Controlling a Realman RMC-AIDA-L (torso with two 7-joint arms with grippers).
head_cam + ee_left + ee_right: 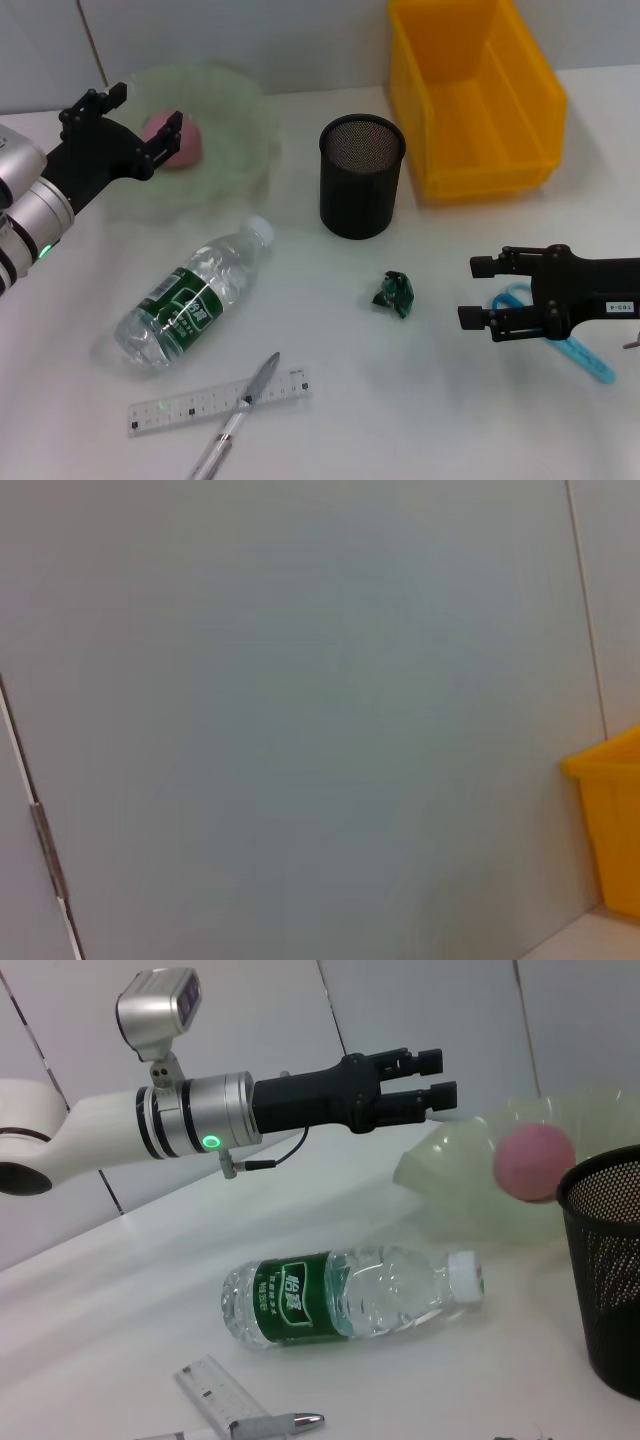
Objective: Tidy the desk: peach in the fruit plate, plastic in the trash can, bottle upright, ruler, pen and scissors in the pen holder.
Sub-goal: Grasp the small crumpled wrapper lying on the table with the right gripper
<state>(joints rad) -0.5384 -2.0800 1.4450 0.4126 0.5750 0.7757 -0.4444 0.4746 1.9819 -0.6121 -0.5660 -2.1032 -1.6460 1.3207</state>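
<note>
A pink peach (182, 146) lies in the pale green fruit plate (235, 150); it also shows in the right wrist view (535, 1160). My left gripper (133, 120) is open and empty, just left of the peach. A water bottle (195, 295) lies on its side. A clear ruler (215, 402) and a silver pen (240, 415) lie crossed at the front. Crumpled green plastic (394, 292) lies mid-table. My right gripper (478, 292) is open over the blue scissors (585, 358), right of the plastic. The black mesh pen holder (362, 178) stands empty.
A yellow bin (470, 95) stands at the back right, behind the pen holder; its corner shows in the left wrist view (612, 820) against a grey wall. The right wrist view shows the left arm (200, 1120) above the lying bottle (350, 1285).
</note>
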